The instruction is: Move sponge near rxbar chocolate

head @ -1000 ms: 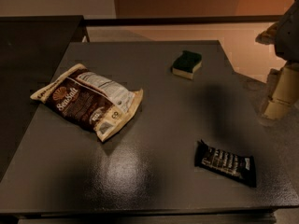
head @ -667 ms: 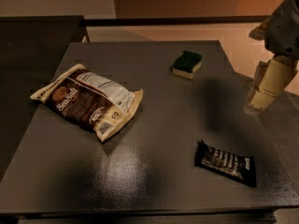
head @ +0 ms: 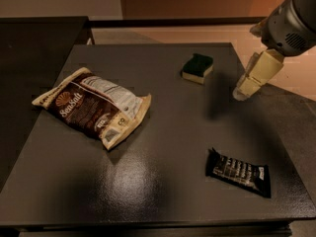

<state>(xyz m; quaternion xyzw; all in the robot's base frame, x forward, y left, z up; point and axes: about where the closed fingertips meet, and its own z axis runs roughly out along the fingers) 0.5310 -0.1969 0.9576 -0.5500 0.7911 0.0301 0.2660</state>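
The sponge (head: pixel 197 67), dark green on top with pale yellow foam below, lies flat near the far edge of the dark table (head: pixel 163 127). The rxbar chocolate (head: pixel 238 172), a flat black wrapper with white lettering, lies near the front right corner. My gripper (head: pixel 245 87) hangs from the arm at the upper right, above the table's right side. It is to the right of the sponge and apart from it, holding nothing that I can see.
A brown-and-cream "Sea Salt" snack bag (head: pixel 93 107) lies on the left half of the table. A darker counter (head: pixel 34 43) adjoins the table at the left. Pale floor (head: pixel 163 33) shows beyond the far edge.
My gripper has moved left and farther back, from beyond the table's right edge to over its right side, closer to the sponge. The sponge, bar and bag have not moved.
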